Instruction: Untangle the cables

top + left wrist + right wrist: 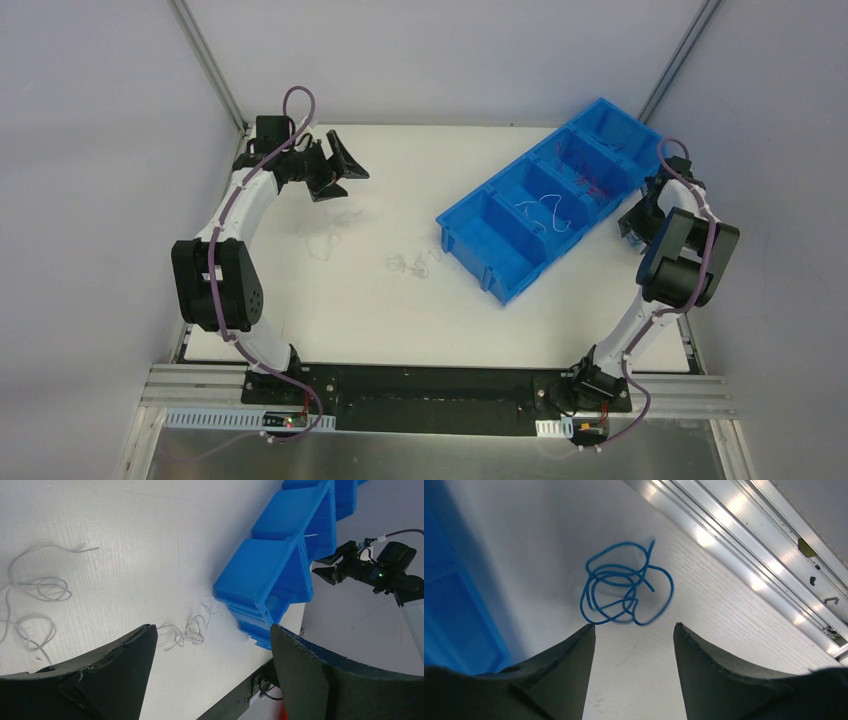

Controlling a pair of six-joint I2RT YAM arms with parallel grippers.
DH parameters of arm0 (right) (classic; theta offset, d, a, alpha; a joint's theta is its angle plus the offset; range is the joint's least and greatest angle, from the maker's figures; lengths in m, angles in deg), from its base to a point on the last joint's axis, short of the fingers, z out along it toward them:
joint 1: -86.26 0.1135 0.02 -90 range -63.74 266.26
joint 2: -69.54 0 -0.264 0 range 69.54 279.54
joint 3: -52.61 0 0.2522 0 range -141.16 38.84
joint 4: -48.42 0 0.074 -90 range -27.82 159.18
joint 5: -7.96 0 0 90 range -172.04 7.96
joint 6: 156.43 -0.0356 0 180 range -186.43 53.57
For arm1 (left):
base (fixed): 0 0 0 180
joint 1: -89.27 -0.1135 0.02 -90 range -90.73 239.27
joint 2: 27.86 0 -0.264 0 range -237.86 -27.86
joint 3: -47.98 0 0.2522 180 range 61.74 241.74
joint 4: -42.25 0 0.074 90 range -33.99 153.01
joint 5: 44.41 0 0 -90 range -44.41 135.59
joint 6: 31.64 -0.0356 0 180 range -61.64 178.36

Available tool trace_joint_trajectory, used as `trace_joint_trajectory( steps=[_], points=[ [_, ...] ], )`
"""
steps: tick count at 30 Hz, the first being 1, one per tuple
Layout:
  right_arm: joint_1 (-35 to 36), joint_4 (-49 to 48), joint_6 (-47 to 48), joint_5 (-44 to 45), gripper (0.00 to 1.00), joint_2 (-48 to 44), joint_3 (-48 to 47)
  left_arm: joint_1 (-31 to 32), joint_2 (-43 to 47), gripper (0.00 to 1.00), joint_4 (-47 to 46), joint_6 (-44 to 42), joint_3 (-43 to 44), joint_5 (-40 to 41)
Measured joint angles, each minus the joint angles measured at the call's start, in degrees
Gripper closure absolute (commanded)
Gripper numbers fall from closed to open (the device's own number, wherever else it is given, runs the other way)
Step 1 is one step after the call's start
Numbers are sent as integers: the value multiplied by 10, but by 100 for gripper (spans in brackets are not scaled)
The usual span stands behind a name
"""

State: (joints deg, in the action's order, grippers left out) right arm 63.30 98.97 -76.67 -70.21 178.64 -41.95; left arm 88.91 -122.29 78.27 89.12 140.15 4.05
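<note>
Left gripper (214, 628): we see its jaws standing wide apart with nothing between them, held over the far left part of the table (400, 330).

Small white tangle (187, 632): it lies on the table ahead of the left gripper. In the left wrist view it sits between the two fingertips, nearer the left-hand one. It is clear of both and close to the near end of the blue bin (270, 580).

White loops (35, 600): these are spread flat on the table, off to the left of that same view and apart from the small white tangle. From above we see them just on the near side of the left gripper.

Right gripper (634, 626): its jaws are parted and clamp nothing. It hangs low at the right side of the blue bin, between the bin wall and the aluminium rail (749, 545).

Blue cable (624, 592): it lies coiled on the table just beyond the right gripper's fingertips, slightly blurred. Its lowest loop comes down close to the tip of the finger on the left of that view. We cannot tell whether the two touch.

Bin contents: a white cable (545, 212) lies in a middle compartment. The red and purple wires (592, 178) lie in the next compartment toward the far end. Both are apart from the two grippers.
</note>
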Motion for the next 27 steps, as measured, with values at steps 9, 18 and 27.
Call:
trace_joint_trajectory(
  steps=[9, 18, 27],
  points=[
    [-2, -23, 7, 4, 49, 74, -47, 0, -3, 15, 10, 0, 0, 0],
    [-1, -30, 19, -14, 100, 108, -91, 0, -6, 16, 14, -1, 1, 0],
    [62, 9, 16, -109, 100, -76, -51, 0, -13, 13, 25, -4, 10, 0]
  ],
)
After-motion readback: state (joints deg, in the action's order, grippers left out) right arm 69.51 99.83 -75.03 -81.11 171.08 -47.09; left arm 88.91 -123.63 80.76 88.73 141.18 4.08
